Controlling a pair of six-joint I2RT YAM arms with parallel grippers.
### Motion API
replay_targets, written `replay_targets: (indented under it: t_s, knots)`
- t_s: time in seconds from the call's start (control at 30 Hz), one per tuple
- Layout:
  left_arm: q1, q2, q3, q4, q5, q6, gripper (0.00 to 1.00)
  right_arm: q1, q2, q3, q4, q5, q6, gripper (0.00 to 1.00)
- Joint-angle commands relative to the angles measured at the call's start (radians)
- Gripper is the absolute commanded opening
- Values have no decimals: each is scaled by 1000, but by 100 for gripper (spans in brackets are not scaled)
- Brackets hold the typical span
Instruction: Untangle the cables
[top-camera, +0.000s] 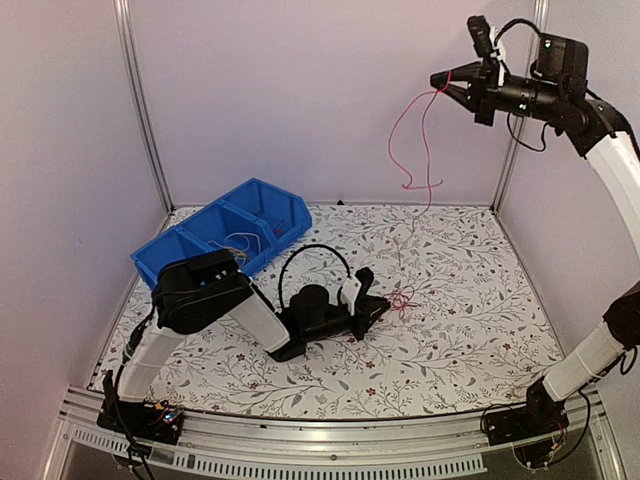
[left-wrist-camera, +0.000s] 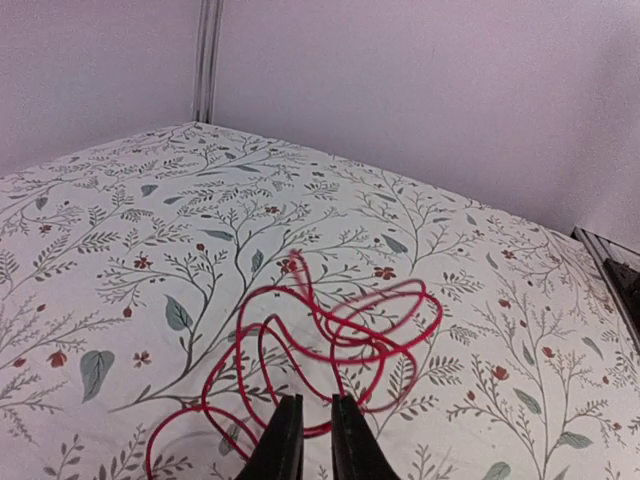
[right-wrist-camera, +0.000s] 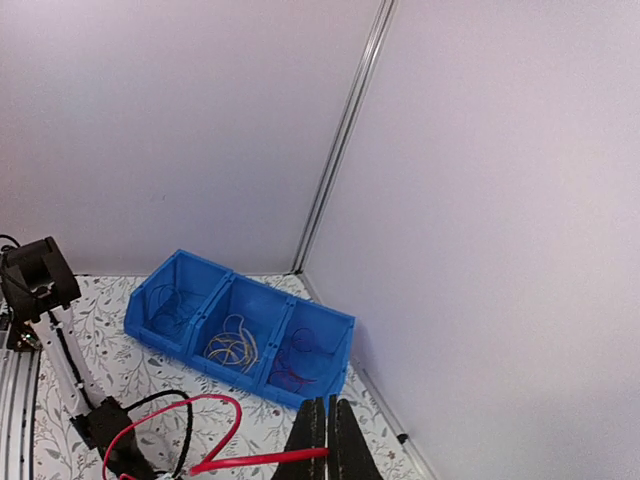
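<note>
Two red wires concern us: the right hand (top-camera: 441, 82), clenched on a red cable (top-camera: 425, 140), holds it high at two o'clock, ends dangling, while a red tangle (top-camera: 403, 300) lies on the desk (top-camera: 470, 320) three o'clock of its middle. The left hand (top-camera: 384, 306) sits at its nine o'clock edge, fingers (left-wrist-camera: 284, 448) nearly together; we cannot tell if a strand is pinched. We judge it light, limp, springy: take one outer loop.

Two cables kept well apart
One red cable (top-camera: 424, 140) is held aloft, dangling loosely; a red tangle (left-wrist-camera: 345, 345) is spread in loops on the tabletop (left-wrist-camera: 480, 260).
</note>
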Motion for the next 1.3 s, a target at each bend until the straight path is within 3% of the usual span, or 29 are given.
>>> replay_targets:
  t_s: [0.0, 0.1, 0.23, 0.3, 0.5, 0.77, 0.97, 1.27]
  knots:
    - [-38, 4, -40, 57, 8, -38, 6, -42, -31, 296, 11, -1, -34, 0]
    - [-40, 2, -49, 30, -12, -27, 3, -49, -25, 424, 12, 36, -37, 0]
    - [-40, -46, -95, 33, -45, -20, 2, -49, -24, 417, 12, 43, -26, 0]
    - [-40, -89, -137, 52, -61, -16, 5, -48, -26, 355, 13, 41, -25, 0]
    - [-47, -355, -340, 113, -119, -18, 35, -49, -46, 49, 34, -16, -32, 0]
    - [-60, -709, -432, -141, -240, -12, 49, -48, -60, -316, 140, -82, -12, 0]
    - [-55, -844, -352, -399, -372, 42, 61, -46, -5, -458, 182, -79, -29, 0]
    - [-20, -703, -36, -723, -220, 125, 68, -17, 143, -500, 214, -29, 11, 0]
